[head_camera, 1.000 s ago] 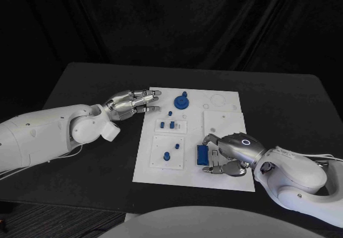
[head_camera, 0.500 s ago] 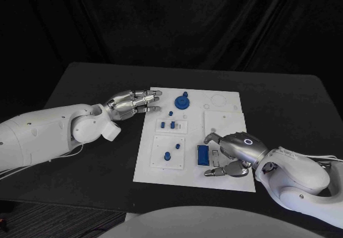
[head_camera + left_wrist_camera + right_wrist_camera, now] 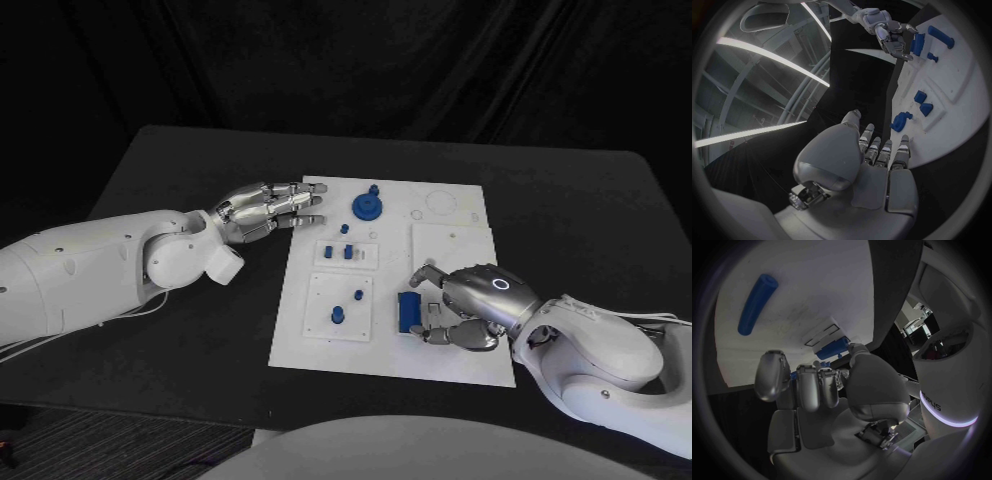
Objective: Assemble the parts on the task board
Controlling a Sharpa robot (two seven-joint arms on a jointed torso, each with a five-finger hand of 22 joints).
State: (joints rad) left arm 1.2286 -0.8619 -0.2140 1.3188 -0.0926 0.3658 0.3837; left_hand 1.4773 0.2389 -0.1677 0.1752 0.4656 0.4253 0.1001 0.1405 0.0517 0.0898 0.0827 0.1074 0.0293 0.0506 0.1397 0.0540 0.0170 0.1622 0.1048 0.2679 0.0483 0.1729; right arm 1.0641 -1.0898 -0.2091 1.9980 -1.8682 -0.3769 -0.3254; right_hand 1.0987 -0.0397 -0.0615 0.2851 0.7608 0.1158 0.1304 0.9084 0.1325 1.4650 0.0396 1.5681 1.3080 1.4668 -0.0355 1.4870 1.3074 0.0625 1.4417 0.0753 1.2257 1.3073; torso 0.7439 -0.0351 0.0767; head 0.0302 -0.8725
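The white task board (image 3: 447, 240) lies in the middle of the table. A flat blue block (image 3: 410, 312) rests on its near right part. My right hand (image 3: 469, 305) hovers just right of that block with its fingers curled in. In the right wrist view the block (image 3: 757, 304) lies apart from the curled fingers (image 3: 811, 385), which hold nothing. My left hand (image 3: 267, 210) rests at the board's far left corner with its fingers stretched out and nothing in it. A blue gear (image 3: 368, 207) stands just beyond those fingertips and shows again as the gear (image 3: 901, 121).
Two small blue pieces (image 3: 343, 251) sit in slots at the board's middle. Two blue pegs (image 3: 346, 305) stand on the near left panel. Round outlines (image 3: 437, 203) mark the far right corner. Black table (image 3: 577, 210) surrounds the board.
My right hand has shifted slightly and its fingers have curled closer to the blue block's near end. The left hand and the parts have stayed put.
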